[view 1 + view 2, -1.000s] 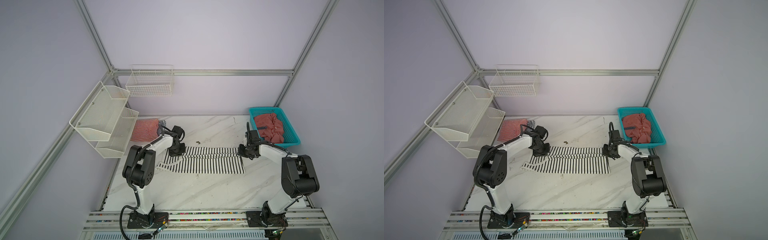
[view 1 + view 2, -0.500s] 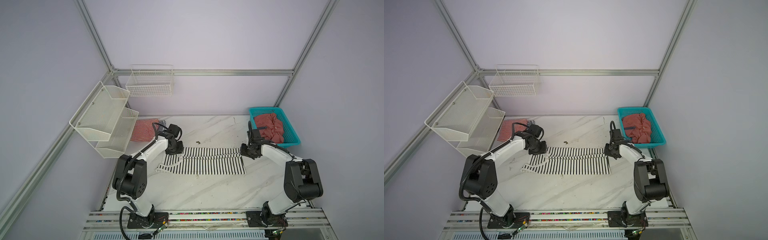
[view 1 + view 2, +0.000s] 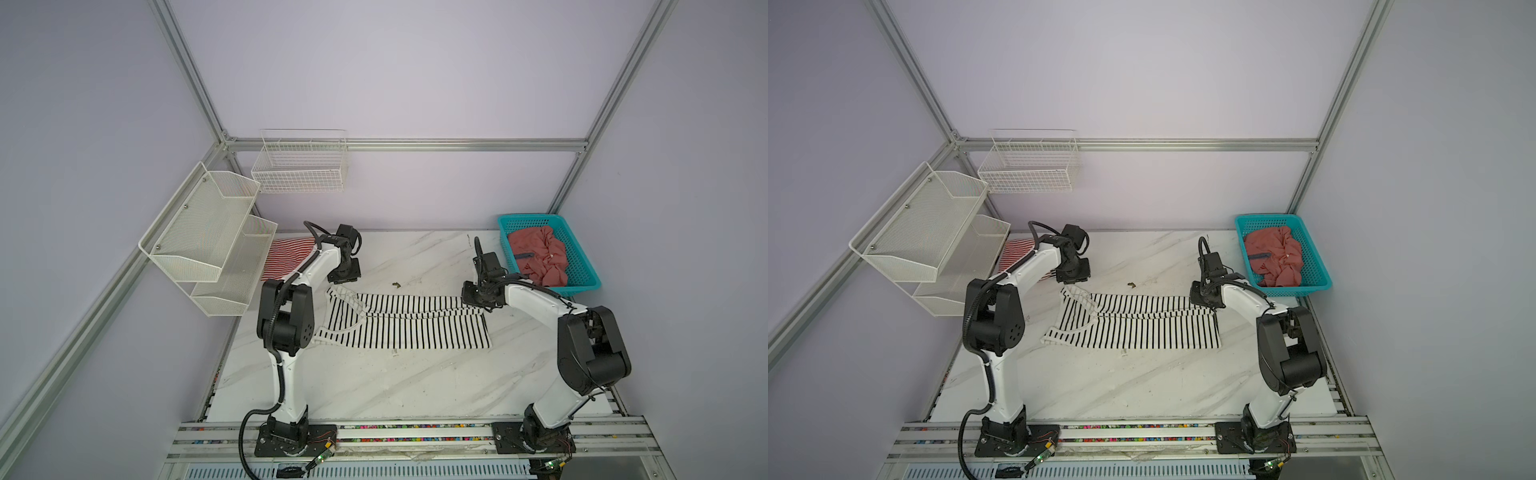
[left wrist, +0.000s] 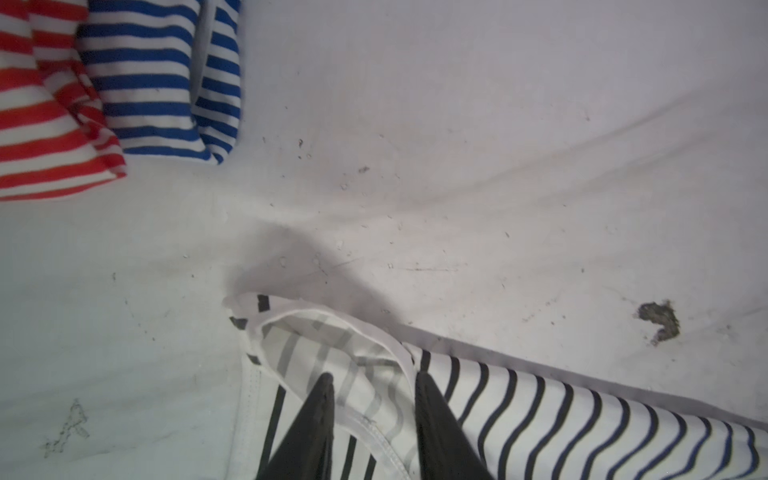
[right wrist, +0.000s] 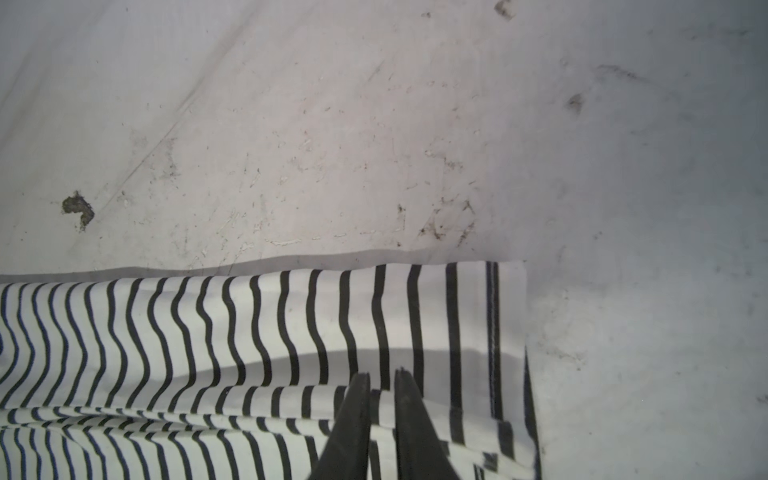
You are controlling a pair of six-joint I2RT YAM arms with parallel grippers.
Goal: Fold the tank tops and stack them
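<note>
The white tank top with black stripes [image 3: 407, 328] [image 3: 1142, 328] lies flat mid-table, its far long edge folded over. My left gripper [image 4: 374, 380] hovers over its strap end [image 4: 332, 345], open, holding nothing; in both top views it [image 3: 345, 277] [image 3: 1073, 275] sits at the garment's far left corner. Over the hem end, my right gripper [image 5: 380, 380] [image 3: 473, 297] shows only a slim gap between its fingers, above the folded layer [image 5: 415, 316]. A red-white striped top [image 4: 41, 104] [image 3: 286, 253] and a navy-white one [image 4: 153, 75] lie folded at far left. The salmon-red top [image 3: 538, 259] is crumpled in the basket.
The turquoise basket [image 3: 528, 217] [image 3: 1266, 217] stands at the table's far right. White mesh shelves [image 3: 208, 232] overhang the left edge, and a wire basket [image 3: 299, 166] hangs on the back wall. A dark scuff [image 3: 396, 284] marks the marble behind the striped top.
The left gripper has let go of the strap end and opened, and the arm's elbow has swung. The right gripper has opened on the hem end, then narrowed again.
</note>
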